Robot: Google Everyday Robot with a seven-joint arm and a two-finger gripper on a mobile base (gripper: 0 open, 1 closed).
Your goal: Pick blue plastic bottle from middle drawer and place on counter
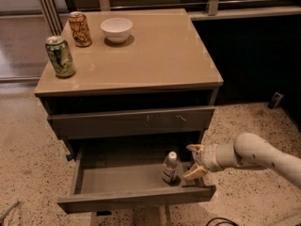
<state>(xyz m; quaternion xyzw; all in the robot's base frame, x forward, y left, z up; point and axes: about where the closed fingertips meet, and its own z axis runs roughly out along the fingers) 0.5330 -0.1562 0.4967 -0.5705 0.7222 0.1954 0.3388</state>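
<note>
counter [160, 55] – glossy tan | bottle [170, 167] – clear plastic | jaws – pale, beside bottle

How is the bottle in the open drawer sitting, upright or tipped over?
Upright: the bottle stands on the drawer floor, white cap on top. The gripper is beside it, fingers open.

It looks like a lab or office room. The floor [28, 159] is speckled stone, a metal rail [244, 12] runs behind, and one desk [160, 55] holds cans [60, 56] and a bowl [116, 29]. A robot's end effector [192, 161] hangs, fingers apart, at the open drawer's [136, 199] right end.
</note>
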